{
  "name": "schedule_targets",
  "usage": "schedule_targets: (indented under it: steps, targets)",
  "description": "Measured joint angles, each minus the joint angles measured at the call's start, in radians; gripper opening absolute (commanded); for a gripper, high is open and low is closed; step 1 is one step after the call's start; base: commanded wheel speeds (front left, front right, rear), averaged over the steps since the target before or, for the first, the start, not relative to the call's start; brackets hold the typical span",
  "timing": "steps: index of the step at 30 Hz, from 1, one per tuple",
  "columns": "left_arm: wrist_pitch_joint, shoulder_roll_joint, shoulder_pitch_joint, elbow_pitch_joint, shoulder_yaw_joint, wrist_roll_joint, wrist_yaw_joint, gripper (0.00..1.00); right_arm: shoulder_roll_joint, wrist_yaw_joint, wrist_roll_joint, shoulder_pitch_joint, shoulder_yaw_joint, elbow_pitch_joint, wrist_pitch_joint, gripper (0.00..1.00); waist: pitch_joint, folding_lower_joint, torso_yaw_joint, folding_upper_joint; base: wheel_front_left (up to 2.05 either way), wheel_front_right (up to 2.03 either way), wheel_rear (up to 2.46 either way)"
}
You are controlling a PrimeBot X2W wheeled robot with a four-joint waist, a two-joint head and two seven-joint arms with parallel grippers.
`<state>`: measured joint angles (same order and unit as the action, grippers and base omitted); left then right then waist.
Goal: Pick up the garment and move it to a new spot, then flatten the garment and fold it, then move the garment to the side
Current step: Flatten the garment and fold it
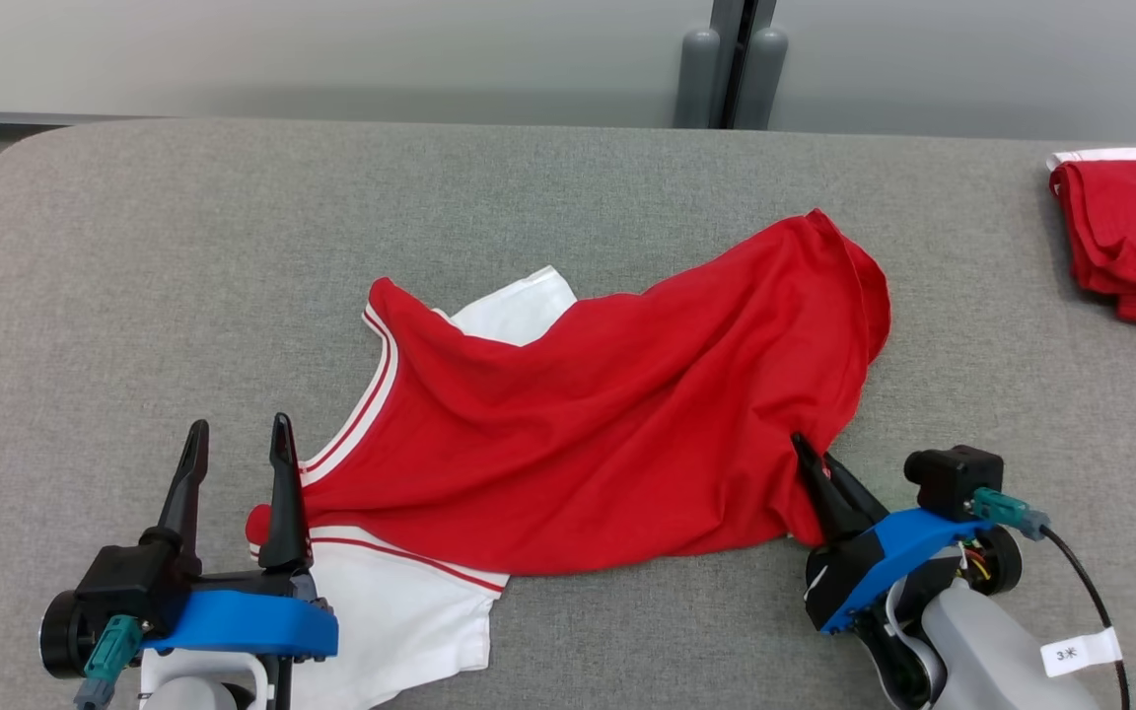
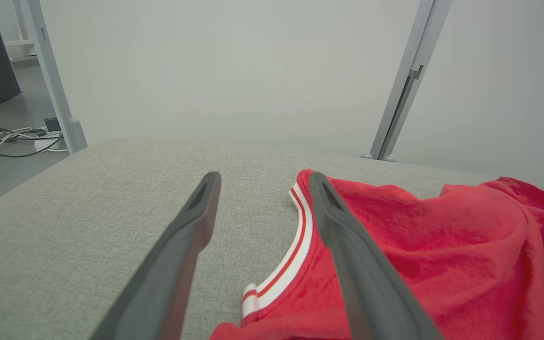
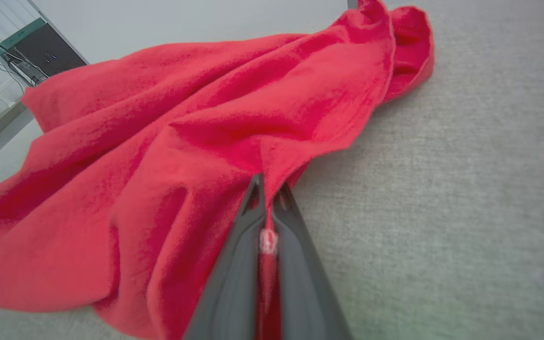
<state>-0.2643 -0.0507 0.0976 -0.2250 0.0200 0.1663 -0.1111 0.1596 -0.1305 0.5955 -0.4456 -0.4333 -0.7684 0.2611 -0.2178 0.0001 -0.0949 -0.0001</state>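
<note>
So the right hand (image 3: pixel 268 189) is pinched all the way closed on a fold of the red garment (image 1: pixel 607 414), right at its lower right edge. You can see a sliver of red cloth squeezed between the two dark fingers, and the fabric puckers up into a little ridge where they bite. From there the garment spreads away in loose wrinkles across the middle of the grey worktop (image 1: pixel 183 247), with its far corner bunched and curled over on itself. It's a red jersey-type top with white sleeves (image 1: pixel 519 311) and red-and-white striped trim (image 1: pixel 356 419) around the neck opening. One white sleeve pokes out behind the red body and the other lies flat at the near edge. Over on that side the left hand (image 1: pixel 239 424) is spread wide open with nothing in it. Its inner finger sits over the striped trim and its outer finger over bare worktop, and I can't tell if it's actually touching the cloth. Well apart, at the far right corner, there's a second red garment (image 1: pixel 1130 237) folded into a bundle.
</note>
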Motion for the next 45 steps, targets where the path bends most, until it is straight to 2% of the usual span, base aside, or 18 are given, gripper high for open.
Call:
schedule_targets:
  steps: [4, 8, 16, 19, 20, 21, 22, 24, 33, 39, 45]
  targets:
    - [0.0, 0.0, -0.003, -0.003, 0.001, 0.001, 0.001, 1.0, 0.01, 0.0, -0.01, 0.042, 0.042, 0.082, 0.0, 0.0, 0.014, 0.0, 0.003, 0.0, 0.0, 0.0, 0.0]
    - [0.0, 0.0, -0.019, -0.003, 0.004, 0.001, 0.005, 1.0, 0.03, 0.0, -0.024, 0.144, 0.094, 0.223, 0.0, 0.0, 0.032, -0.0001, 0.015, 0.0, 0.0, 0.0, 0.0]
    - [0.0, 0.0, -0.043, -0.006, 0.003, 0.002, 0.004, 1.0, 0.067, 0.0, -0.032, 0.389, 0.095, 0.443, 0.0, 0.0, 0.071, -0.0002, 0.046, 0.0001, 0.0, 0.0, 0.0]
    - [0.0, 0.0, -0.049, -0.005, 0.005, 0.002, 0.004, 1.0, 0.07, 0.0, -0.03, 0.449, 0.104, 0.495, -0.043, 0.0, 0.078, -0.0002, 0.055, 0.0002, 0.0, 0.0, 0.0]
    - [0.0, 0.0, -0.051, -0.005, 0.005, 0.002, 0.003, 1.0, 0.071, 0.0, -0.026, 0.464, 0.102, 0.504, -0.07, 0.13, 0.079, -0.0002, 0.058, 0.0002, 0.0, 0.0, 0.0]
    - [0.0, 0.0, -0.053, -0.004, 0.006, 0.001, 0.003, 1.0, 0.068, 0.0, -0.024, 0.48, 0.107, 0.514, -0.077, 0.47, 0.079, -0.0002, 0.061, 0.0002, 0.0, 0.0, 0.0]
    - [0.0, 0.0, -0.053, -0.004, 0.005, 0.001, 0.002, 1.0, 0.067, 0.0, -0.025, 0.49, 0.116, 0.52, -0.086, 0.97, 0.079, -0.0001, 0.063, 0.0002, 0.0, 0.0, 0.0]
    - [0.0, 0.0, -0.053, -0.005, 0.005, 0.001, 0.002, 1.0, 0.066, 0.0, -0.037, 0.495, 0.131, 0.525, -0.101, 1.0, 0.078, -0.0001, 0.066, 0.0002, 0.0, 0.0, 0.0]
    - [0.0, 0.0, -0.054, -0.004, 0.006, -0.002, -0.003, 1.0, 0.062, 0.0, -0.103, 0.481, 0.237, 0.565, -0.102, 1.0, 0.084, -0.0002, 0.065, 0.0002, 0.0, 0.0, 0.0]
    - [0.0, 0.0, -0.054, -0.004, 0.008, -0.008, -0.003, 1.0, 0.087, 0.0, -0.147, 0.35, 0.278, 0.554, -0.139, 1.0, 0.078, 0.0, 0.064, 0.0002, 0.0, 0.0, 0.0]
    - [0.0, 0.0, -0.039, -0.002, 0.007, -0.01, -0.004, 1.0, 0.105, 0.0, -0.193, 0.198, 0.269, 0.453, -0.193, 1.0, 0.059, -0.0001, 0.049, 0.0002, 0.0, 0.0, 0.0]
